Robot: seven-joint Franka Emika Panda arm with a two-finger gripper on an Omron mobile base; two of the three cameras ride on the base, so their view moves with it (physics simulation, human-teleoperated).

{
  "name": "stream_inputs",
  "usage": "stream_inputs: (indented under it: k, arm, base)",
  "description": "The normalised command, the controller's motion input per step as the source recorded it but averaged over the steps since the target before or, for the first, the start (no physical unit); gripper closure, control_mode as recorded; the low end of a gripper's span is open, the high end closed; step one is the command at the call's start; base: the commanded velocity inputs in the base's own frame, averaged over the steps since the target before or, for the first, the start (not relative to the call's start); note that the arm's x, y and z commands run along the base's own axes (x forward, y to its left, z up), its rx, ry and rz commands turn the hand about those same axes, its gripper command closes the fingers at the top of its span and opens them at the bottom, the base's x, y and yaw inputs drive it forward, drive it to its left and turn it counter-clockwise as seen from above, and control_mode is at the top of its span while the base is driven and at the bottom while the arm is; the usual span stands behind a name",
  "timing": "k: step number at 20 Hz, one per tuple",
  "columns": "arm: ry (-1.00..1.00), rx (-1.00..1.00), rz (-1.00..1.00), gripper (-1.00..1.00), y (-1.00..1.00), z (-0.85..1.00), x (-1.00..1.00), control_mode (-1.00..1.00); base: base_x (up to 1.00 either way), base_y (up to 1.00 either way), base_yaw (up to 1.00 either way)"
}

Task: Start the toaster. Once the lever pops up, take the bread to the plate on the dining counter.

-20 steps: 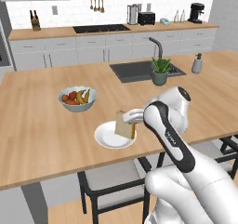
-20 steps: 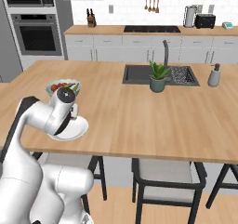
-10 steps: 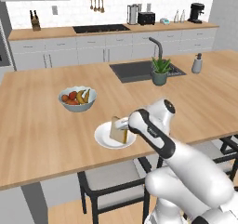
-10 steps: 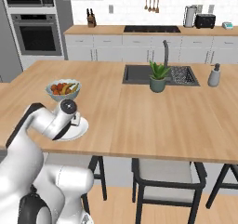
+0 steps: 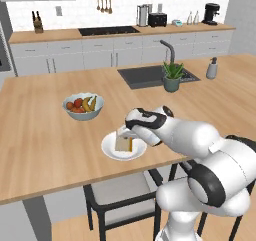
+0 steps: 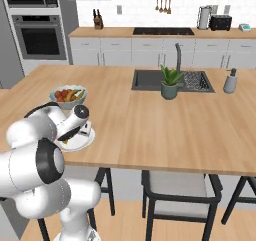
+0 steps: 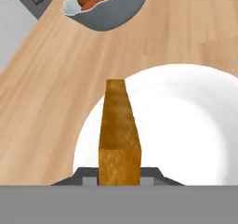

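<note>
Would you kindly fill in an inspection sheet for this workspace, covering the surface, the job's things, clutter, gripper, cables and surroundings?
Surface: dining counter, light wood, with an inset sink.
Job's things: bread held on edge over the plate; whether it touches the plate, cannot tell. Toaster on the back worktop.
Clutter: fruit bowl beside the plate; potted plant and soap dispenser near the sink.
Gripper: gripper shut on the bread.
Cables: nothing seen.
Surroundings: oven, chairs under the counter.
</note>
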Motion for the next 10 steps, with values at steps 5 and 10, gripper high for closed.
stream_inputs:
  k: [5,10]
  arm:
    - [0.03,0.00,0.00,-1.00,0.07,-0.08,0.33,-1.00]
    - [0.00,-0.03,-0.05,-1.00,-0.11,0.00,0.02,-1.00]
  base:
    - [0.00,0.00,0.00]
    - [0.00,0.00,0.00]
